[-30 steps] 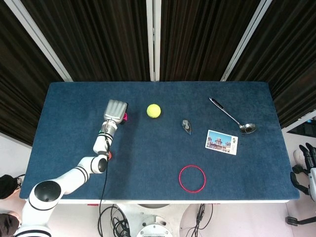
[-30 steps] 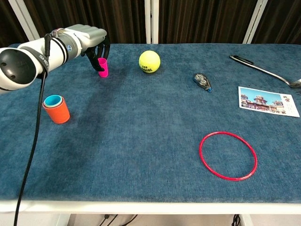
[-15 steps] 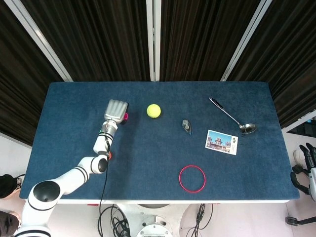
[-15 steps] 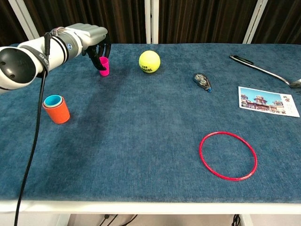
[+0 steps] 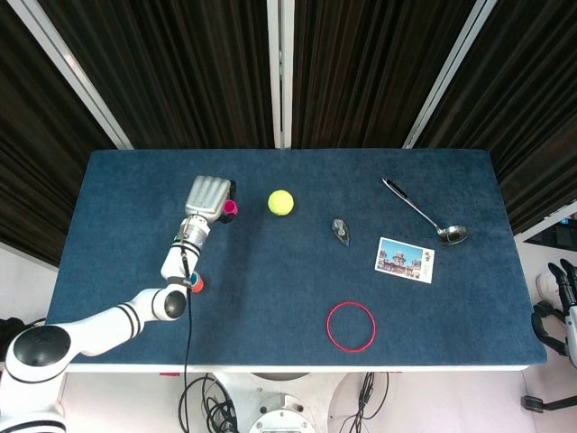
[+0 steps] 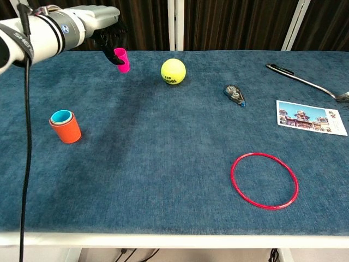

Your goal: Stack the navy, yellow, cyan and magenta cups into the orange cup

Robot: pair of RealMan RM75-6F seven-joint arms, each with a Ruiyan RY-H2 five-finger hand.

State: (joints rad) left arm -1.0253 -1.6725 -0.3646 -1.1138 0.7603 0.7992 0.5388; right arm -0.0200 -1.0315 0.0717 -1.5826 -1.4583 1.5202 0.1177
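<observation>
Task status: the orange cup [image 6: 66, 130] stands near the left edge of the surface [image 6: 163, 180], with a cyan cup [image 6: 61, 115] already nested in it — navy and yellow are not visible and are judged to sit beneath the cyan. Only the magenta cup [image 6: 122, 59] remains.

The left robot hand [image 6: 103, 24] pinches the magenta cup, tilted and apparently raised off the surface, near the far-left corner. The right robot hand [image 5: 566, 287] hangs off the right edge; its fingers cannot be read.

Other items, near to far: a red ring [image 6: 265, 180], a postcard [image 6: 311, 117], a correction tape [image 6: 234, 94], a tennis ball [image 6: 173, 71], a ladle [image 6: 305, 82]. None lies between the magenta and orange cups — the path looks unobstructed.
</observation>
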